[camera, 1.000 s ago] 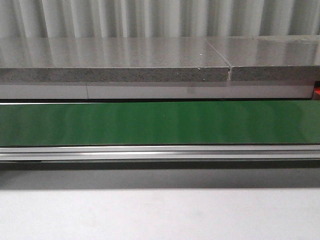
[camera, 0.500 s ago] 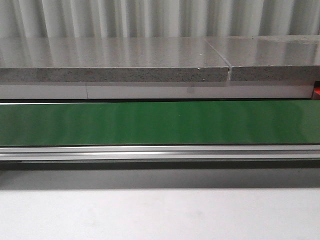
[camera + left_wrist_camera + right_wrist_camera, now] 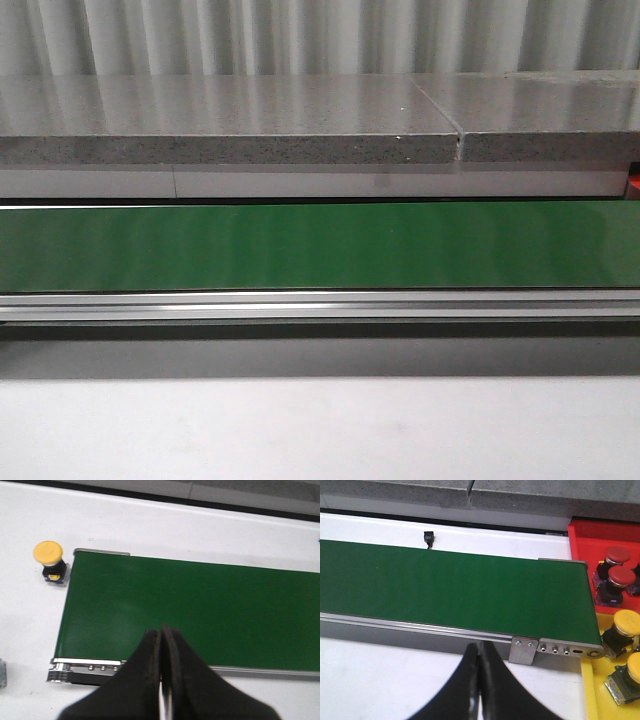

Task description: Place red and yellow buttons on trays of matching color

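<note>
Stretching across every view, the long green conveyor belt (image 3: 320, 245) is lying bare. At the right edge of the right wrist picture, the red plastic tray (image 3: 605, 540) is already holding two red-capped buttons (image 3: 615, 567), and the yellow plastic tray (image 3: 592, 695) below it two yellow-capped ones (image 3: 626, 625). One yellow mushroom-capped button (image 3: 48, 560) is waiting off the belt's end, upper left of the left wrist picture. The left gripper (image 3: 161, 640) and right gripper (image 3: 479, 652) are being kept pressed together, empty.

Green conveyor belt (image 3: 320, 245), grey speckled stone slab (image 3: 230, 125), white tabletop (image 3: 320, 430)
</note>
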{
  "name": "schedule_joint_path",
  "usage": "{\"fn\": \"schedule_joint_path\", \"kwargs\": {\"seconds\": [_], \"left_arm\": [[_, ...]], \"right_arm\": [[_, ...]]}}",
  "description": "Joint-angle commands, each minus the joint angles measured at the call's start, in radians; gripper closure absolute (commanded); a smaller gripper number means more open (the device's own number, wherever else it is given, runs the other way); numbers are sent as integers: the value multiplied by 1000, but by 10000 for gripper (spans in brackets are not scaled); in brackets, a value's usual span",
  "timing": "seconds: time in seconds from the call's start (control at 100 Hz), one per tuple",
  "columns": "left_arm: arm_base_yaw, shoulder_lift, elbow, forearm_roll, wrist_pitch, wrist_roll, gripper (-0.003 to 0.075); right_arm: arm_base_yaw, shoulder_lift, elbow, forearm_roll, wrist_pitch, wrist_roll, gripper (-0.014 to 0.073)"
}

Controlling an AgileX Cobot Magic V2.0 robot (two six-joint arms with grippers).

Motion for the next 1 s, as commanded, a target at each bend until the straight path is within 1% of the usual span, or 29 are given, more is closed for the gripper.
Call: {"fn": "schedule_joint_path", "kwargs": {"seconds": [0.0, 0.06, 0.11, 0.15, 0.16, 0.18, 0.23, 0.25, 0.28, 0.3, 0.35, 0.39, 0.69, 0.83, 0.99], "left_arm": [[49, 60, -66, -12, -19, -15, 716], [85, 102, -81, -12, 0, -15, 663], [112, 126, -86, -12, 2, -15, 588], [131, 143, -86, -12, 2, -15, 506], [139, 146, -86, -12, 2, -15, 475], [151, 154, -86, -12, 4, -15, 444], [180, 172, -86, -12, 15, -15, 317], [193, 180, -86, -12, 21, -15, 287], [210, 190, -86, -12, 31, -15, 220], [223, 198, -86, -12, 39, -15, 189], [254, 216, -86, -12, 62, -15, 141], [283, 233, -86, -11, 82, -15, 130], [471, 364, -103, -12, 220, -15, 134], [536, 408, -104, -23, 227, -15, 134], [578, 486, -104, -39, 215, -17, 138]], "right_arm": [[1, 8, -24, 3, -61, -10, 661], [1, 8, -24, 3, -61, -10, 661], [1, 8, -24, 3, -61, -10, 661], [1, 8, -24, 3, -61, -10, 661], [1, 8, -24, 3, -61, -10, 661], [1, 8, -24, 3, -61, -10, 661], [1, 8, -24, 3, -61, -10, 661], [1, 8, -24, 3, -61, -10, 661], [1, 8, -24, 3, -61, -10, 661], [1, 8, -24, 3, -61, -10, 661], [1, 8, -24, 3, -61, -10, 661], [1, 8, -24, 3, -61, -10, 661], [1, 8, -24, 3, -61, -10, 661], [1, 8, -24, 3, -61, -10, 661], [1, 8, -24, 3, -61, -10, 661]]}}
